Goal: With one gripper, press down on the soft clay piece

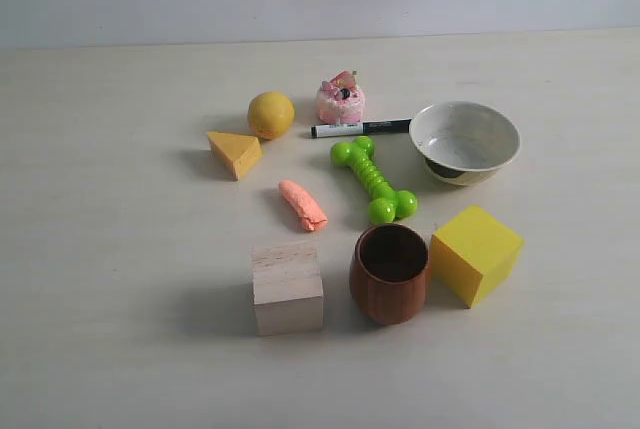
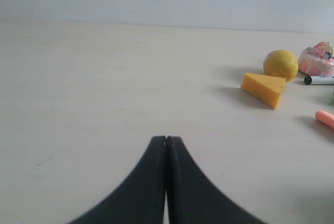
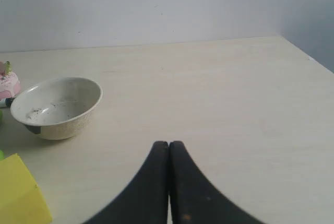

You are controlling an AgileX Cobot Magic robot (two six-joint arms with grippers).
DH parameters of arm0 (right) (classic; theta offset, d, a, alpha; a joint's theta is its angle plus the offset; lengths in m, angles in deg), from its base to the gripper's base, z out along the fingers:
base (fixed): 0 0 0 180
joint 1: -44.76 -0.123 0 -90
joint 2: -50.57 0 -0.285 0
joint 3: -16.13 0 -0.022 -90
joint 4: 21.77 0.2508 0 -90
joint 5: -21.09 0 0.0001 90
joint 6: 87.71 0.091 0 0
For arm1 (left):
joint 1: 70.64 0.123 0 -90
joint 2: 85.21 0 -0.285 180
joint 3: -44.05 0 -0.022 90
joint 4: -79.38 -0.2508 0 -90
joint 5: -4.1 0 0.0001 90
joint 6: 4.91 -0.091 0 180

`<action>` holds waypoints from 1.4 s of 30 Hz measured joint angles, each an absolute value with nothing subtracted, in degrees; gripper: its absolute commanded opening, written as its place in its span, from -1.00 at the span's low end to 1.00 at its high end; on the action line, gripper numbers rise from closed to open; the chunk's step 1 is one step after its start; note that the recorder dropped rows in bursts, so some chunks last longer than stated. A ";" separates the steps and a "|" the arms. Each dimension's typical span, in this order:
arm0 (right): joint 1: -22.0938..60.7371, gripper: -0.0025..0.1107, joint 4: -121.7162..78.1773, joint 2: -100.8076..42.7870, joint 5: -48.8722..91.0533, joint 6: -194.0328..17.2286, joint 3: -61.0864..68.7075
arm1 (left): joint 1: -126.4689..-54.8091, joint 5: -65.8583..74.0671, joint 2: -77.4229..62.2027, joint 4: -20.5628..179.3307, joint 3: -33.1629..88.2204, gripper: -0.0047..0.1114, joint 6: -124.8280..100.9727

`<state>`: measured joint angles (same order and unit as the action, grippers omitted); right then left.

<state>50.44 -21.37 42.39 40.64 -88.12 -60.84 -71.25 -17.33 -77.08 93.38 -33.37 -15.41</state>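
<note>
We see the soft clay piece lying flat on the bench, in the middle of the cluster. It sits between the yellow cheese wedge and the green bone toy, touching neither. The pale wooden block stands just in front of it. Behind it are a yellow ball, a frosted cake toy and a marker. To the right we find a bowl, a brown wooden cup and a yellow cube.

Our left tool has its dark fingers pressed together on nothing, over bare bench and well apart from the clay. Our right tool is likewise closed and empty, with the bowl and cube off to one side.
</note>
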 measured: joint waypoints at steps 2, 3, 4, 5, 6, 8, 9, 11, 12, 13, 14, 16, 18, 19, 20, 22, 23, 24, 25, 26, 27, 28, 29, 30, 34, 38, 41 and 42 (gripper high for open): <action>50.44 -0.96 -21.37 42.39 40.64 -88.12 -60.84 | -71.25 -17.33 -77.08 93.38 -33.37 -0.92 -15.41; 50.44 -0.96 -21.37 42.39 40.64 -88.12 -60.84 | -71.25 -17.33 -77.08 93.38 -33.37 -0.92 -15.41; 50.44 -0.96 -21.37 42.39 40.64 -88.12 -60.84 | -71.25 -17.33 -77.08 93.38 -33.37 -0.92 -15.41; 50.44 -0.96 -21.37 42.39 40.64 -88.12 -60.84 | -71.25 -17.33 -77.08 93.38 -33.37 -0.92 -15.41; 50.44 -0.96 -21.37 42.39 40.64 -88.12 -60.84 | -71.25 -17.33 -77.08 93.38 -33.37 -0.92 -15.41; 50.44 -0.96 -21.37 42.39 40.64 -88.12 -60.84 | -71.25 -17.33 -77.08 93.38 -33.37 -0.92 -15.41; 50.44 -0.96 -21.37 42.39 40.64 -88.12 -60.84 | -71.25 -17.33 -77.08 93.38 -33.37 -0.92 -15.41; 50.44 -0.96 -21.37 42.39 40.64 -88.12 -60.84 | -71.25 -17.33 -77.08 93.38 -33.37 -0.92 -15.41; 50.44 -0.96 -21.37 42.39 40.64 -88.12 -60.84 | -71.25 -17.33 -77.08 93.38 -33.37 -0.92 -15.41; 50.44 -0.96 -21.37 42.39 40.64 -88.12 -60.84 | -71.25 -17.33 -77.08 93.38 -33.37 -0.92 -15.41; 50.44 -0.96 -21.37 42.39 40.64 -88.12 -60.84 | -71.25 -17.33 -77.08 93.38 -33.37 -0.92 -15.41; 50.44 -0.96 -21.37 42.39 40.64 -88.12 -60.84 | -71.25 -17.33 -77.08 93.38 -33.37 -0.92 -15.41; 50.44 -0.96 -21.37 42.39 40.64 -88.12 -60.84 | -71.25 -17.33 -77.08 93.38 -33.37 -0.92 -15.41; 50.44 -0.96 -21.37 42.39 40.64 -88.12 -60.84 | -71.25 -17.33 -77.08 93.38 -33.37 -0.92 -15.41; 50.44 -0.96 -21.37 42.39 40.64 -88.12 -60.84 | -71.25 -17.33 -77.08 93.38 -33.37 -0.92 -15.41; 50.44 -0.96 -21.37 42.39 40.64 -88.12 -60.84 | -71.25 -17.33 -77.08 93.38 -33.37 -0.92 -15.41; 50.44 -0.96 -21.37 42.39 40.64 -88.12 -60.84 | -71.25 -17.33 -77.08 93.38 -33.37 -0.92 -15.41; 50.44 -0.96 -21.37 42.39 40.64 -88.12 -60.84 | -71.25 -17.33 -77.08 93.38 -33.37 -0.92 -15.41; 50.44 -0.96 -21.37 42.39 40.64 -88.12 -60.84 | -71.25 -17.33 -77.08 93.38 -33.37 -0.92 -15.41; 50.44 -0.96 -21.37 42.39 40.64 -87.71 -60.84 | -71.25 -17.33 -77.08 93.38 -33.37 -0.92 -15.41; 50.44 -0.96 -21.37 42.39 40.29 -87.71 -60.84 | -71.25 -17.33 -77.08 93.38 -33.37 -0.92 -15.41; 50.44 -0.96 -21.37 42.39 39.57 -87.71 -60.84 | -71.25 -17.33 -77.08 93.38 -33.37 -0.92 -15.41; 50.44 -0.96 -21.37 42.39 38.68 -87.71 -60.84 | -71.25 -17.33 -77.08 93.38 -33.37 -0.92 -15.41; 50.44 -0.96 -21.37 42.39 37.25 -87.71 -60.84 | -71.25 -17.33 -77.08 93.38 -33.37 -0.92 -15.41; 50.44 -0.96 -21.37 42.39 29.90 -87.71 -60.84 | -71.25 -17.33 -77.08 93.38 -33.37 -0.92 -15.41; 50.44 -0.96 -21.37 42.39 25.34 -87.71 -60.84 | -71.25 -17.33 -77.08 93.38 -33.37 -0.92 -15.41; 50.44 -0.96 -21.37 42.39 25.19 -87.71 -60.84 | -71.25 -17.33 -77.08 93.38 -33.37 -0.92 -15.41; 50.44 -0.96 -21.37 42.39 25.19 -87.71 -60.84 | -71.25 -17.33 -77.08 93.38 -33.37 -0.92 -15.41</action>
